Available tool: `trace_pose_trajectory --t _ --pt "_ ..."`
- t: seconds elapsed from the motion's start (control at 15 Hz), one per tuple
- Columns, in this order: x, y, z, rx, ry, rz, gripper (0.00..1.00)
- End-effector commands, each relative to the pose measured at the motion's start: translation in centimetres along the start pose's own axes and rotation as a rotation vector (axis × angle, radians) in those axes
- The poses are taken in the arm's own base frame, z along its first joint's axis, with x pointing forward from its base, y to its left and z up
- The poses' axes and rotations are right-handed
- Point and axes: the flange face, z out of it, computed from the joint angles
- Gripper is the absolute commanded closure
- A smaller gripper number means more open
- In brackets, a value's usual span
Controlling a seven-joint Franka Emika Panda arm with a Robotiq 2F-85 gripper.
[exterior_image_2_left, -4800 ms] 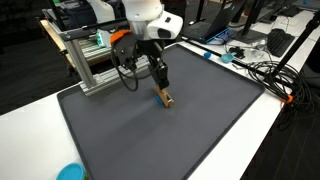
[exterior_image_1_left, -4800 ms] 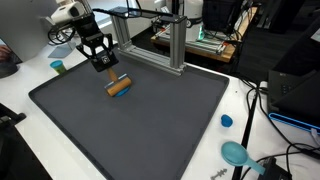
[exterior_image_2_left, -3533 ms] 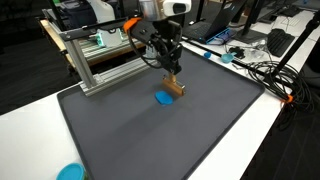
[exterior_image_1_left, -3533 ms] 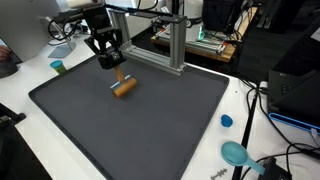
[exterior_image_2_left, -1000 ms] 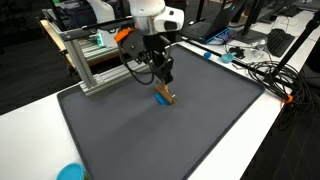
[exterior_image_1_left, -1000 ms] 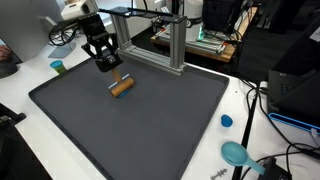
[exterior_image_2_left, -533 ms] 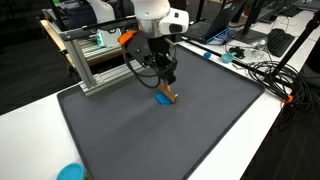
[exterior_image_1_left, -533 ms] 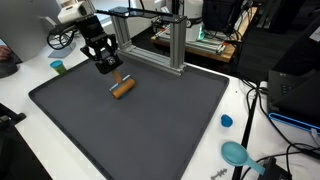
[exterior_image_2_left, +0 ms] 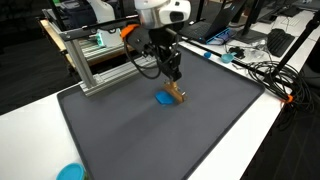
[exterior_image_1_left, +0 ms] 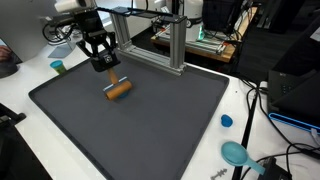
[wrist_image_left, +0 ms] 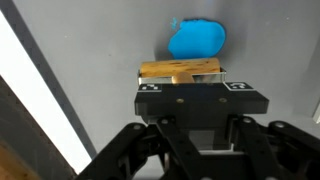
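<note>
My gripper (exterior_image_1_left: 107,70) (exterior_image_2_left: 175,82) is shut on a small wooden piece (exterior_image_1_left: 118,88) (exterior_image_2_left: 178,95) and holds it low over the dark mat (exterior_image_1_left: 150,130) (exterior_image_2_left: 150,135), near the mat's far side. A flat blue thing (exterior_image_2_left: 163,98) lies on the mat right beside the wooden piece. In the wrist view the wooden piece (wrist_image_left: 180,72) sits just beyond my gripper (wrist_image_left: 198,90), and the blue thing (wrist_image_left: 197,40) lies past it. Whether the wood touches the mat is hidden.
An aluminium frame (exterior_image_1_left: 175,45) (exterior_image_2_left: 100,60) stands along the mat's far edge, close to the arm. On the white table lie a small teal cup (exterior_image_1_left: 57,67), a blue cap (exterior_image_1_left: 227,121), a teal object (exterior_image_1_left: 237,153) and cables (exterior_image_2_left: 265,70).
The gripper has shifted slightly sideways with the wooden piece, so more of the blue thing shows beside it. The jaws have stayed shut.
</note>
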Motion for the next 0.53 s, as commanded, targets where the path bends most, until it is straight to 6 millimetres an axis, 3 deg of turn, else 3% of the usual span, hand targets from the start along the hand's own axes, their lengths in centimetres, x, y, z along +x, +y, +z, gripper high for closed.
trace_pose_trajectory --t 0.0,0.27,0.47 --pt "1.9 -4.9 -5.9 -0.113 0.016 0.035 0.78" --pt "1.9 -5.8 -6.1 -0.003 0.106 0.09 0.78" --pt "0.5 -5.3 -5.8 -0.141 0.118 0.22 0.78"
